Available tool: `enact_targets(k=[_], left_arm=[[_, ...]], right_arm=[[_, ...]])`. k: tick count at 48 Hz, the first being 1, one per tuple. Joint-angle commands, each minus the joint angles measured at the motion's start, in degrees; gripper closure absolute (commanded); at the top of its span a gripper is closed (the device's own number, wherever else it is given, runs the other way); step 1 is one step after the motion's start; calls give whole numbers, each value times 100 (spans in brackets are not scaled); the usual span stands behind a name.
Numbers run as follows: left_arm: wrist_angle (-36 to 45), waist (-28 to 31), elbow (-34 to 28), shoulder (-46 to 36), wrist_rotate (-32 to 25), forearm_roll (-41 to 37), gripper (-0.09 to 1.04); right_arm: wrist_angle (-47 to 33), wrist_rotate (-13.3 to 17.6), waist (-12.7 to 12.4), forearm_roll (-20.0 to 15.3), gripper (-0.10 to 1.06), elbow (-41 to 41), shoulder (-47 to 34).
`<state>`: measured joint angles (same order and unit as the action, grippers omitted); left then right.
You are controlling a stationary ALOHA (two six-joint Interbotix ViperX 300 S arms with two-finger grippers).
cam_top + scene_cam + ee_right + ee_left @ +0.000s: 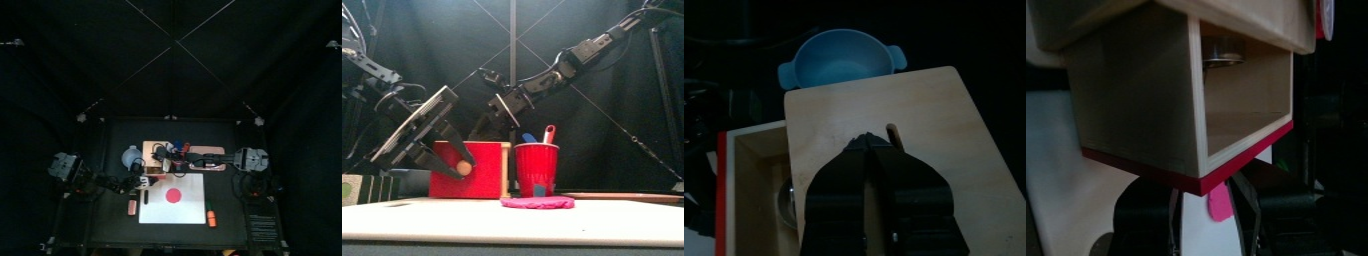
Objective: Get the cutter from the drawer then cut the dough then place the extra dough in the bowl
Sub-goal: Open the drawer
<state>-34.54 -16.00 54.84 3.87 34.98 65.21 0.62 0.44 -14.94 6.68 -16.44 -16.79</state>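
Red dough (171,194), a whole disc, lies flat on the white board (181,212) at the front-middle of the desk (107,225).

Top: the wooden box (163,150) is near the back edge. The blue-grey bowl (130,155) is just beside it, toward the left edge. The left hand (147,181) is between box and board. The right hand (183,157) is over the box. An orange toy (210,215) lies at the board's right edge.

Front: the red drawer front (482,182) faces the front edge, with the pale knob (465,168) at the left hand's tips. The red cup (536,170) is just beside the box, with the blue knife (529,138) and red knife (549,132) standing in it.

Left wrist: the drawer is out of the box, and the cutter (1227,55) lies inside it, deep in. The left hand's jaws are part open, one on either side of the knob. The knob is against one jaw; can't tell if it's gripped.

Right wrist: the right hand's jaws are closed together with nothing between them, tips at the box top beside its slot. The bowl is just past the box.
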Motion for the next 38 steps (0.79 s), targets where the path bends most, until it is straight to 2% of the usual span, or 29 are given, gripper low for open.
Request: enact_targets(k=[1,38], left_arm=[[18,-97,-167,-105,-9,-9,39],[325,-246,-167,-123,-26,-18,38]], right_arm=[[70,9,-35,0,93,35,26],[132,9,-44,0,93,158,-79]])
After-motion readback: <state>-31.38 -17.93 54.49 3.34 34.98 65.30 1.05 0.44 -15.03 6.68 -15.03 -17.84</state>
